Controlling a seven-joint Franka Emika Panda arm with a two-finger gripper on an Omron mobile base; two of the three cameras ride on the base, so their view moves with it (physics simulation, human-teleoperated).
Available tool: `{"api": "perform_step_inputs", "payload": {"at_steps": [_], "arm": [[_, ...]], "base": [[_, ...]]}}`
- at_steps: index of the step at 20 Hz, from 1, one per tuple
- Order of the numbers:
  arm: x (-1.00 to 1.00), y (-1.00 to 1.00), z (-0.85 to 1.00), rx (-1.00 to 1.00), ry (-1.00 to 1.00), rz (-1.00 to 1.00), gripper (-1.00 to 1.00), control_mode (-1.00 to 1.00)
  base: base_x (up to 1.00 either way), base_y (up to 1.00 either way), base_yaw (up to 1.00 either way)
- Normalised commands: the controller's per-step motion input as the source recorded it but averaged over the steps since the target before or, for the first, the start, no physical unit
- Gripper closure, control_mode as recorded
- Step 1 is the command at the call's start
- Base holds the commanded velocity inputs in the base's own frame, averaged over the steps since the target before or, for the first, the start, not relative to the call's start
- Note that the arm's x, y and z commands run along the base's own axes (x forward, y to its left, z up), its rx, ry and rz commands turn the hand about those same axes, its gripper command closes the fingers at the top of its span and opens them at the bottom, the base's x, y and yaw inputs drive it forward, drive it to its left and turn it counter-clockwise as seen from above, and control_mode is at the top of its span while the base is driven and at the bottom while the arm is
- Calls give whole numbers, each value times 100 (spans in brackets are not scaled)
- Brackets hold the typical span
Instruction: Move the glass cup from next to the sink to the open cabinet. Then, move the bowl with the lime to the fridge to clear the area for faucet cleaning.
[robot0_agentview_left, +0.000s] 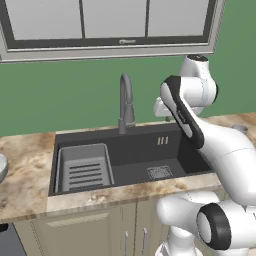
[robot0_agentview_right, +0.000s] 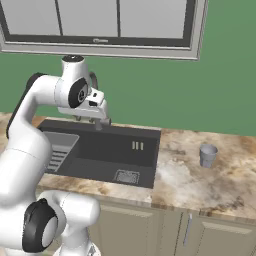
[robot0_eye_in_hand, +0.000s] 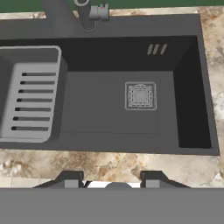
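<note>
Two dark fingertips (robot0_eye_in_hand: 70, 178) of my tool (robot0_eye_in_hand: 111, 180) rise at the bottom of the hand view, set apart with nothing between them; the tool stands partly open and empty. It hangs above the sink (robot0_eye_in_hand: 109, 113), looking down on the square drain grate (robot0_eye_in_hand: 140, 95) and the slotted rack tray (robot0_eye_in_hand: 30, 94) in the left part of the basin. From the right base view my hand sits high over the back of the sink (robot0_agentview_right: 105, 150), in front of the faucet (robot0_agentview_left: 126, 102). The glass cup (robot0_agentview_right: 208, 155) stands upright on the marbled worktop (robot0_agentview_right: 200, 185), to the right of the sink and well apart from my tool. At the left edge of the left base view, a rounded pale rim (robot0_agentview_left: 2, 167) rests on the worktop; I cannot tell what it is.
</note>
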Motion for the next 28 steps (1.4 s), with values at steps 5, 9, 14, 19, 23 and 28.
{"api": "perform_step_inputs", "payload": {"at_steps": [5, 9, 14, 19, 23, 28], "arm": [[-31, 0, -4, 0, 0, 0, -100, -100], [-50, -8, -5, 0, 0, -2, -100, -100], [-13, -11, -5, 0, 0, -2, -100, 100], [0, 0, 0, 0, 0, 0, -100, 100], [0, 0, 0, 0, 0, 0, -100, 100], [0, 0, 0, 0, 0, 0, -100, 100]], "base": [[0, 0, 0], [0, 0, 0], [-30, -68, -13], [-1, -100, -20], [14, -100, -15], [68, -50, -2]]}}
